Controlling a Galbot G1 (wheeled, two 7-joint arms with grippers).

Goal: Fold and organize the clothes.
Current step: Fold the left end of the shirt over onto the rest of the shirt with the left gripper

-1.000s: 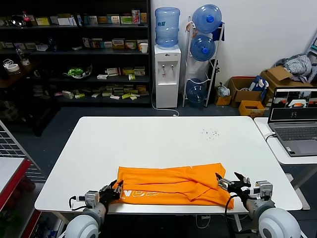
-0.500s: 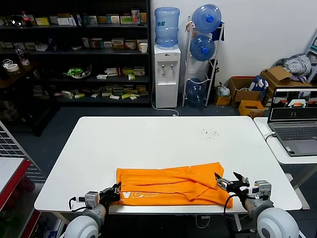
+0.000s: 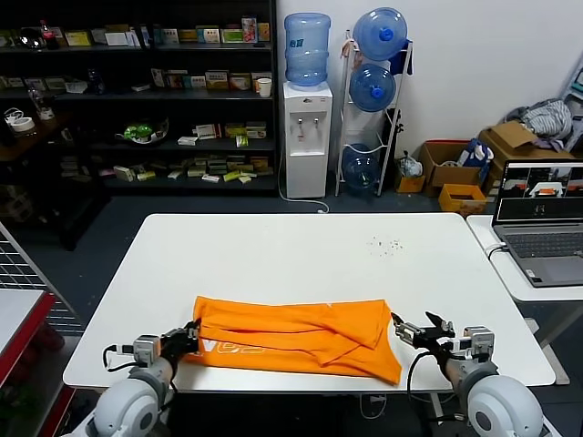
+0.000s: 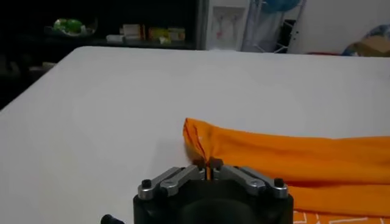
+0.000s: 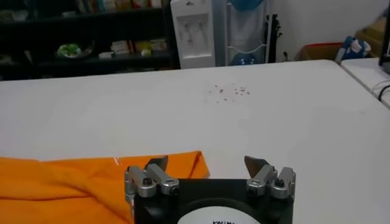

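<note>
The clothes are one bright orange T-shirt [image 3: 291, 335], folded into a long band near the front edge of the white table [image 3: 291, 255]. Pale lettering shows near its left end. My left gripper [image 3: 188, 340] sits at that left end, shut on the fabric edge. In the left wrist view the left gripper [image 4: 208, 163] pinches a corner of the T-shirt [image 4: 292, 164] between closed fingertips. My right gripper [image 3: 414, 330] stands open just right of the shirt's right end. In the right wrist view the right gripper [image 5: 207, 162] holds nothing, and the T-shirt [image 5: 73, 179] ends beside one finger.
A laptop [image 3: 542, 223] stands on a side table at the right. A wire rack [image 3: 23, 273] is at the left. Dark specks [image 3: 387, 243] dot the table's far right part. Shelves and a water dispenser [image 3: 306, 137] stand well behind the table.
My left gripper has shut on the shirt's left end and drawn back to the left, sliding the whole shirt leftward. The shirt's right end has pulled away from the open right gripper.
</note>
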